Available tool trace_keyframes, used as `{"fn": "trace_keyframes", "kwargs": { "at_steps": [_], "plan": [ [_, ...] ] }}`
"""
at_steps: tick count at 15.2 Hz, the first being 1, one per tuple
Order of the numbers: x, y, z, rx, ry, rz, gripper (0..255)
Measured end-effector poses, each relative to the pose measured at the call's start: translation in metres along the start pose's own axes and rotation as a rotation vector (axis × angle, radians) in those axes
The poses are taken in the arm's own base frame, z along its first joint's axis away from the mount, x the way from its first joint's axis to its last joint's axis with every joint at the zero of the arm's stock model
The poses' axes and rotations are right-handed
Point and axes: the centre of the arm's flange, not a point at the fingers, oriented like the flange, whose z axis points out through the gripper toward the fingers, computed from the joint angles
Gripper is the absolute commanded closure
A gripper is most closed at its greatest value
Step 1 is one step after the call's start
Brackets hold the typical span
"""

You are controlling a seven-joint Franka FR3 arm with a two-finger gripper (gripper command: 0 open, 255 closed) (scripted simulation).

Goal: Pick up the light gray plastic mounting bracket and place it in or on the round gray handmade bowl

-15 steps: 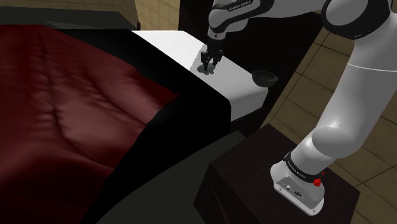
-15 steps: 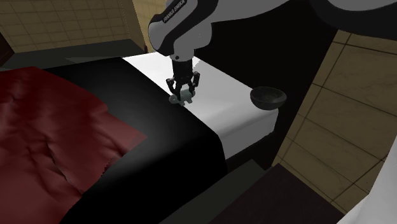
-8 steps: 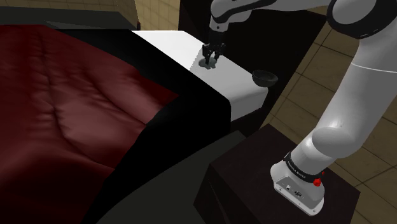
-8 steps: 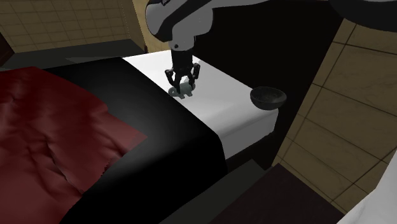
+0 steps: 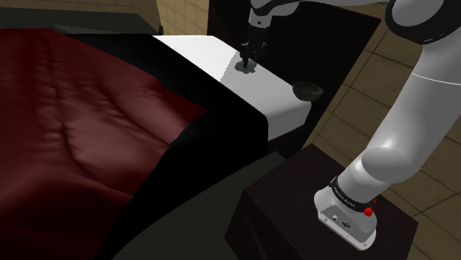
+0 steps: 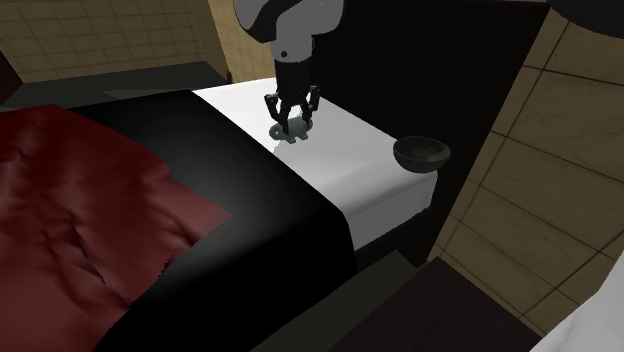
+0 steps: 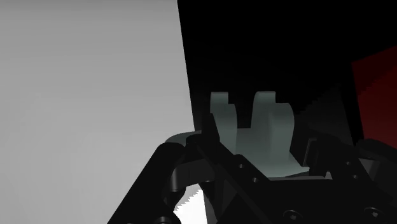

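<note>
Pale grey-green, the bracket (image 7: 267,133) is clamped in my gripper (image 6: 290,118), at the far part of the white top (image 6: 350,150). The wrist view shows its two prongs pointing away from my hand, long axis across my fingers. The second exterior view shows the dark bowl (image 6: 420,152) well apart, at the right corner.

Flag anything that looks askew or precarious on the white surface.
The dark bowl sits at the very corner of the white surface, close to its edge. The gripper clasps the pale grey-green bracket; nothing looks spilled or damaged.
</note>
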Motion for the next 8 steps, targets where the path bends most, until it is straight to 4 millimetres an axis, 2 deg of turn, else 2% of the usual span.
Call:
{"fn": "trace_keyframes", "kwargs": {
  "at_steps": [8],
  "plan": [
    [-0.032, 0.096, -0.006, 0.000, 0.000, 0.001, 255]
  ]
}}
